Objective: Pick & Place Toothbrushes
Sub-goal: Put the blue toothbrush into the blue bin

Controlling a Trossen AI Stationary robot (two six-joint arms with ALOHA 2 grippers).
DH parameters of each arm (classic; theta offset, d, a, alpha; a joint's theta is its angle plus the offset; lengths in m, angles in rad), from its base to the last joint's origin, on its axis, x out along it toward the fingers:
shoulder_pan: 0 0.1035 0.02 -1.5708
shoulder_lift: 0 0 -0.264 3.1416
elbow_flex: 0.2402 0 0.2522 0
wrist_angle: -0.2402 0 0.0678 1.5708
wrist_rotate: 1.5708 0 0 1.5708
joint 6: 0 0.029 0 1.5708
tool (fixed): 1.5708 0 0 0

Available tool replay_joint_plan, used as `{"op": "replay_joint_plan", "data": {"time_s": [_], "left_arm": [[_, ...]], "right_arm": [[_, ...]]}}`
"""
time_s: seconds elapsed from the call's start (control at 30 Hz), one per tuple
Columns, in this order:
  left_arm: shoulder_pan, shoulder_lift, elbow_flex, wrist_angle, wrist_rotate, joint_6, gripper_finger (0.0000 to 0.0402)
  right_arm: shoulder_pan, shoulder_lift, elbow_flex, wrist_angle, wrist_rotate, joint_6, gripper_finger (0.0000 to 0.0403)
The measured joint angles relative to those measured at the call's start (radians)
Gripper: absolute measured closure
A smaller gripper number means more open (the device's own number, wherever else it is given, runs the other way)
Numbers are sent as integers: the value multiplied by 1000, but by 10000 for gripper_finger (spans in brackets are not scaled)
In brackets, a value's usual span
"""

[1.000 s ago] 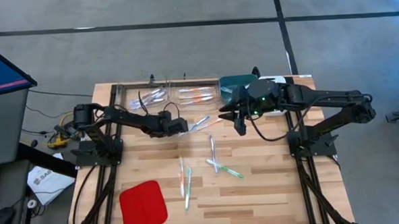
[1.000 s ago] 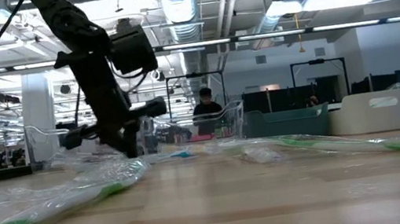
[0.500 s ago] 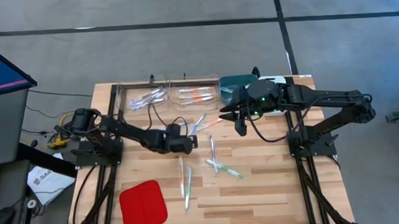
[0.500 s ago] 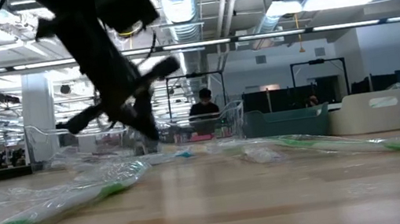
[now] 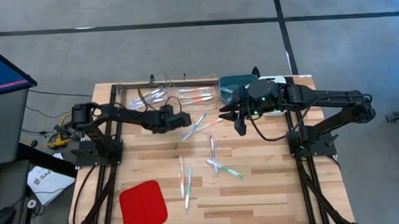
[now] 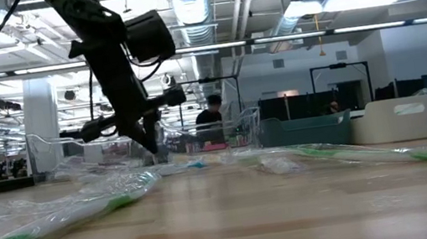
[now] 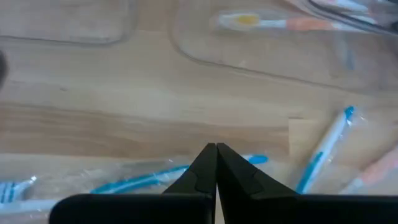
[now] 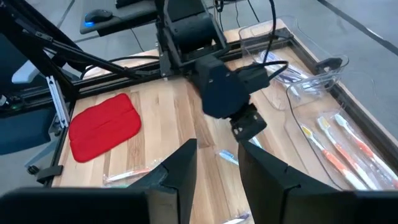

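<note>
My left claw (image 5: pixel 183 119) is shut tight with nothing in it. It hangs just over the desk (image 5: pixel 270 190), above a blue toothbrush (image 7: pixel 140 180). My right claw (image 8: pixel 216 163) is partly open and holds nothing, up near the teal bin (image 5: pixel 235 83). More toothbrushes (image 5: pixel 215 162) lie loose in the middle of the desk. Some orange ones (image 5: pixel 195 94) sit in a clear tray (image 5: pixel 185 101) at the back. A red pad (image 5: pixel 143 205) lies near the front.

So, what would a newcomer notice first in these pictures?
Probably the red pad at the table's near left corner, then the toothbrushes scattered over the middle of the wooden table. The left gripper, shut, hangs over the loose ones near the clear trays at the far edge.
</note>
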Motion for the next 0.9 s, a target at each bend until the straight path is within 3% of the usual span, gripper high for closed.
{"op": "replay_joint_plan", "data": {"time_s": [0.23,0.53,0.77,0.9], "left_arm": [[61,8,1,-9,31,81,401],[58,77,0,-27,91,97,401],[2,83,1,-25,116,48,401],[-89,61,1,-23,146,-20,401]], "right_arm": [[13,0,0,-5,0,5,291],[13,0,0,-5,0,5,291],[13,0,0,-5,0,5,291],[13,0,0,-5,0,5,291]]}}
